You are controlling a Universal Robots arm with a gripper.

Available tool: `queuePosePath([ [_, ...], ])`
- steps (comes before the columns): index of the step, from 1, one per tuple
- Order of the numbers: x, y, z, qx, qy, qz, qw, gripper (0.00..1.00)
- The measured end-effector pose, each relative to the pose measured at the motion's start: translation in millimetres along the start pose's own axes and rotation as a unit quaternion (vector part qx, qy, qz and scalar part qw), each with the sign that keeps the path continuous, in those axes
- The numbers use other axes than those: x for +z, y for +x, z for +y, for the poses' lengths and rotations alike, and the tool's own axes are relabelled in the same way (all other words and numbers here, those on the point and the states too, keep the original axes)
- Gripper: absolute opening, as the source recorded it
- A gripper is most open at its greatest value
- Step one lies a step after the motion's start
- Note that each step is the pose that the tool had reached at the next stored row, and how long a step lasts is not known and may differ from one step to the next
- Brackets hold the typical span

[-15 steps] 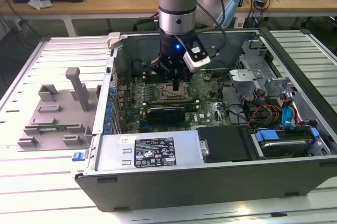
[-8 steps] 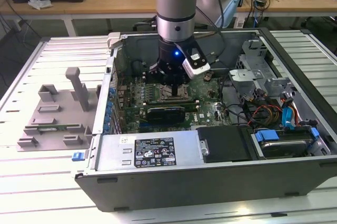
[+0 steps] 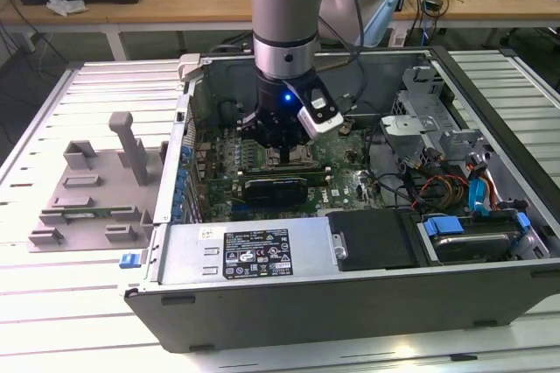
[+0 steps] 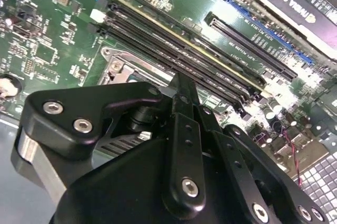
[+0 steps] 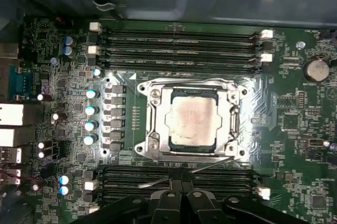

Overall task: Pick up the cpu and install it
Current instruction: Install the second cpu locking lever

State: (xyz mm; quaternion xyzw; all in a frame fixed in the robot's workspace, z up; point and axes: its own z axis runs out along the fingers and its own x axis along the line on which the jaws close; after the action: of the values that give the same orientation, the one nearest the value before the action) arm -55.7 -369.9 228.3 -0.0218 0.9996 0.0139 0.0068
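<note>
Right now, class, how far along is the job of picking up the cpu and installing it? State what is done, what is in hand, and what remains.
Done: the cpu already lies flat inside the metal socket frame on the motherboard. In hand: the end effector hangs low over that socket inside the computer case, with nothing visibly carried. Left: the thin socket lever sticks out loose beside the frame, so the socket does not look latched.

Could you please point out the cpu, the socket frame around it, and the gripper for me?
cpu (image 5: 191, 118), first wrist view, middle of its metal top.
socket frame (image 5: 151, 124), first wrist view, side bar.
gripper (image 3: 289, 150), exterior view, at its fingertips.
</note>
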Motion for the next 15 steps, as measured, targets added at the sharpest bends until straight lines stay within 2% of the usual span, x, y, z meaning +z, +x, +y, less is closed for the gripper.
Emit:
queuePosePath([
  [3, 3.6, 2.4, -2.2, -0.002, -0.0035, 0.0000, 1.0000, 0.11],
  [5, 7.7, 6.3, -3.4, -0.004, -0.0073, -0.0002, 1.0000, 0.11],
  [10, 11.8, 11.4, -3.9, -0.005, -0.0139, -0.0012, 0.9999, 0.11],
  [11, 12.1, 12.5, -4.2, -0.006, -0.0162, -0.0020, 0.9999, 0.11],
  [13, 13.4, 15.5, -4.8, -0.006, -0.0236, -0.0042, 0.9997, 0.11],
  [15, 14.6, 17.7, -5.2, -0.007, -0.0284, -0.0051, 0.9996, 0.11],
])
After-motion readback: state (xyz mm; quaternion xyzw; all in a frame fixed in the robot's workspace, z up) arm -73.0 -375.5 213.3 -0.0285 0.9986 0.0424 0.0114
